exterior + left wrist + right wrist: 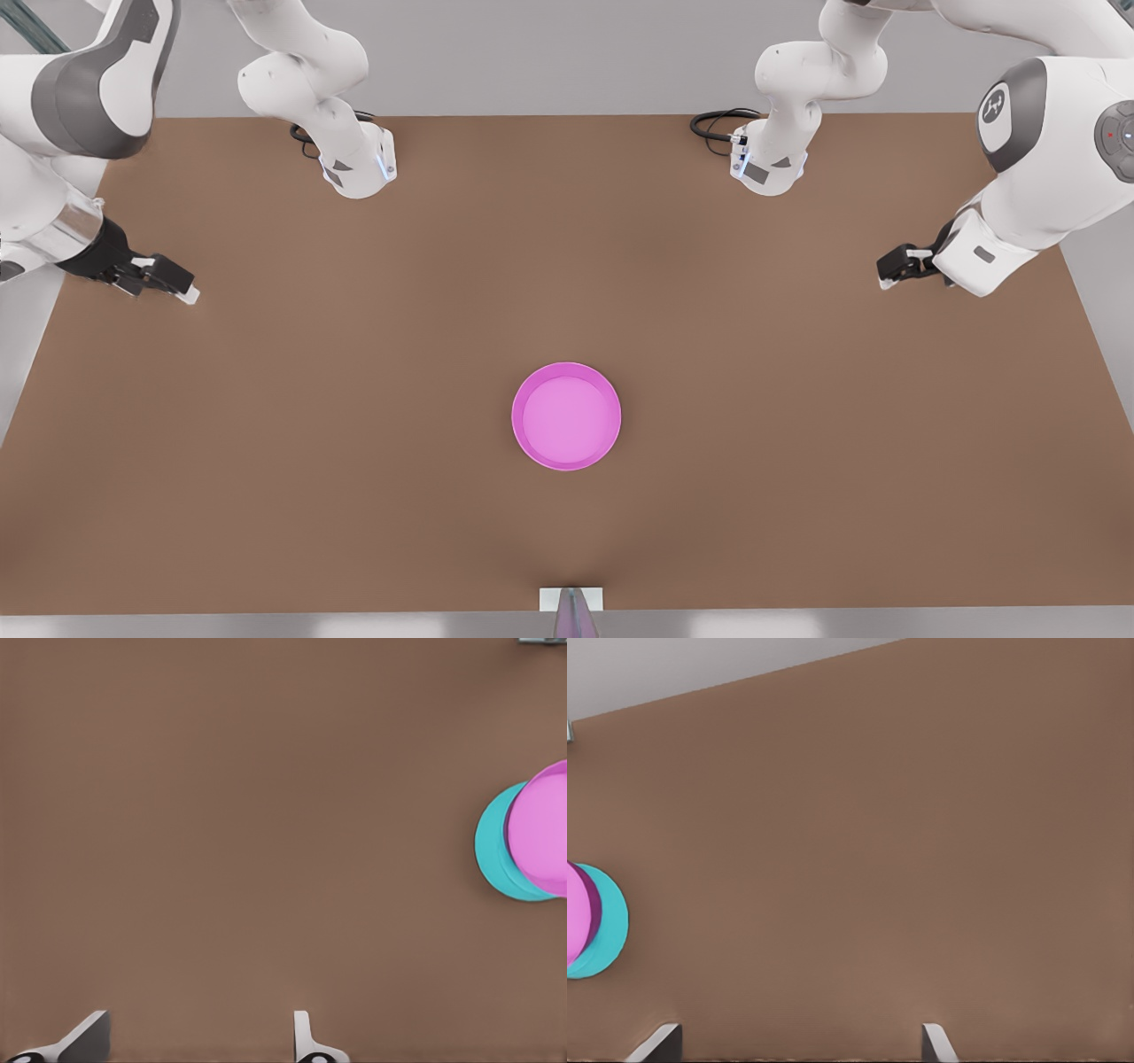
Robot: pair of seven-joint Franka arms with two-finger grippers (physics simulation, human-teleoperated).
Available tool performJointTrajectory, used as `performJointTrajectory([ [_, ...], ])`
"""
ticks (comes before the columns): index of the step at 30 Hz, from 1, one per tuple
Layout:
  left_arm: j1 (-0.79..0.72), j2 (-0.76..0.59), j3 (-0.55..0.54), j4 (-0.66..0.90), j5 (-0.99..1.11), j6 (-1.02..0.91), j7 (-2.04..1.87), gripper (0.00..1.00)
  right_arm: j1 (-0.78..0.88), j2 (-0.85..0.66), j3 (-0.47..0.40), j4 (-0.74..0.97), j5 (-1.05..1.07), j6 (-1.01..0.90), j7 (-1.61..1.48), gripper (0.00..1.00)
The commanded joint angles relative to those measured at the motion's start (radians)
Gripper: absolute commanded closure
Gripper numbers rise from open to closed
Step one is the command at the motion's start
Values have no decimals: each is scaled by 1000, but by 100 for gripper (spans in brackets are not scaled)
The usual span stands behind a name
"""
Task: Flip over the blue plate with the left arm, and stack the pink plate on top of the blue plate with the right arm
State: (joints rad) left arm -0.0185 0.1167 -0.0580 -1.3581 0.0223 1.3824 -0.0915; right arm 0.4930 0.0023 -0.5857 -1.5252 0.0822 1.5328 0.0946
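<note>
The pink plate (pixel 566 416) lies rim up in the middle of the brown table (pixel 354 399). In the left wrist view the pink plate (pixel 545 828) rests on top of the blue plate (pixel 490 846), whose cyan edge sticks out from beneath. The right wrist view shows the same stack, pink plate (pixel 576 912) over blue plate (pixel 611 926). My left gripper (pixel 890 266) (pixel 195 1041) hangs open at the front view's right, far from the plates. My right gripper (pixel 173 283) (pixel 797 1043) hangs open at the front view's left, equally far away.
Both arm bases (pixel 359 164) (pixel 769 164) stand at the table's far edge with black cables beside them. A small white fixture (pixel 571 600) sits at the middle of the near edge. Bare tabletop surrounds the stack on every side.
</note>
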Motion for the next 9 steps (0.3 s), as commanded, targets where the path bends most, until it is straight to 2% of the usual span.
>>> performJointTrajectory([
  [1,0,-2,0,0,1,-22,3,0,42,-53,10,-52,-94,-51,-108,0],
  [9,0,1,0,0,1,-31,3,0,39,-28,10,-13,-97,-62,-75,0],
])
